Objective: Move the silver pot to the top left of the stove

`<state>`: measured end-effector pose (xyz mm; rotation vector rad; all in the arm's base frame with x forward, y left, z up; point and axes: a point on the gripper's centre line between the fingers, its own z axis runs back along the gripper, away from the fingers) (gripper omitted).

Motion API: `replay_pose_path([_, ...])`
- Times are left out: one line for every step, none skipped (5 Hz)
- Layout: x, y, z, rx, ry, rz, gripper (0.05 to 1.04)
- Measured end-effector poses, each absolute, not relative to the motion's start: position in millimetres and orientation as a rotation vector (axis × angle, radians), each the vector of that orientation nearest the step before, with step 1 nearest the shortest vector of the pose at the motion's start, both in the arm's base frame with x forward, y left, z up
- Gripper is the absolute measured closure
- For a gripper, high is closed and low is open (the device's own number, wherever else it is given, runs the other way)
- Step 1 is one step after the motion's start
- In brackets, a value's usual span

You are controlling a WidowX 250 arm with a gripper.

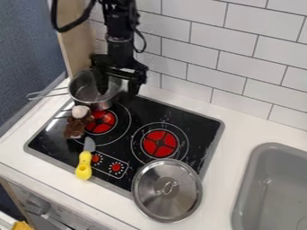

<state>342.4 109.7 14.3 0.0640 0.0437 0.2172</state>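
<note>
Tool [118, 91]: fingers apart | placed: astride rim of silver pot [90, 92] | touching rim: cannot tell

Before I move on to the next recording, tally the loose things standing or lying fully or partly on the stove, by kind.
Silver pot: 1
Silver lid: 1
Yellow-handled knife: 1
Brown-and-white soft toy: 1
Total: 4
</note>
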Motion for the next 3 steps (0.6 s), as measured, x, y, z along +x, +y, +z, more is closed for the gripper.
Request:
replay_pose_path([343, 110, 30, 0.062, 0.007, 0.214, 0.073])
replay_pose_path([341, 101, 55, 0.061, -0.048, 0.196, 0.078])
replay_pose_path([338, 93, 81, 0.107, -0.097, 0.176, 0.08])
